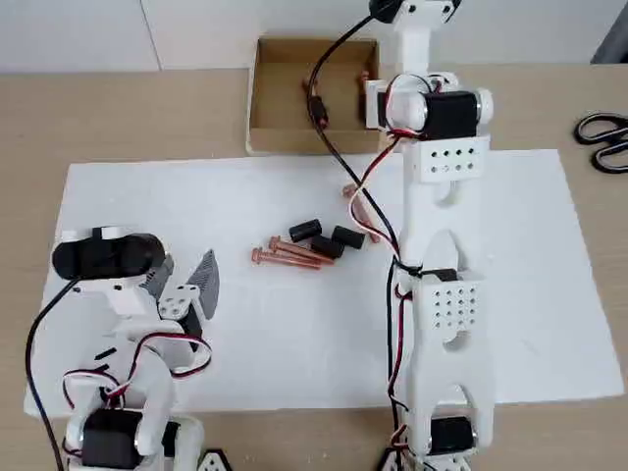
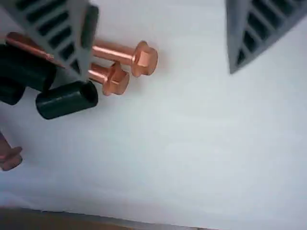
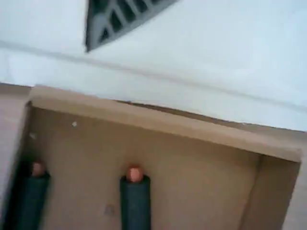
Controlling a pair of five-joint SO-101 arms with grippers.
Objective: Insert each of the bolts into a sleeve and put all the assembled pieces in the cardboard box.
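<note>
— Left pincer (image 2: 158,74)?
— Spread wide and empty, near the loose bolts (image 2: 125,56) and sleeves (image 2: 67,99) on the white sheet (image 2: 192,158).
— Right pincer (image 3: 115,21)?
— Over the cardboard box (image 3: 158,122); open or closed, I cannot tell. Its wrist view catches two sleeved bolts (image 3: 135,201) inside, partly in sight from high too.

Wooden table (image 1: 147,108) under a white sheet (image 1: 294,334), scissors (image 1: 603,140) beside it, white wall (image 1: 98,29) behind.

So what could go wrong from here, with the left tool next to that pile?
1. The bolts and sleeves lie bunched together, so the open left tool could grab two or roll them apart.
2. The cable of the right arm droops across the cardboard box and paper. It may snag when that arm pulls back.
</note>
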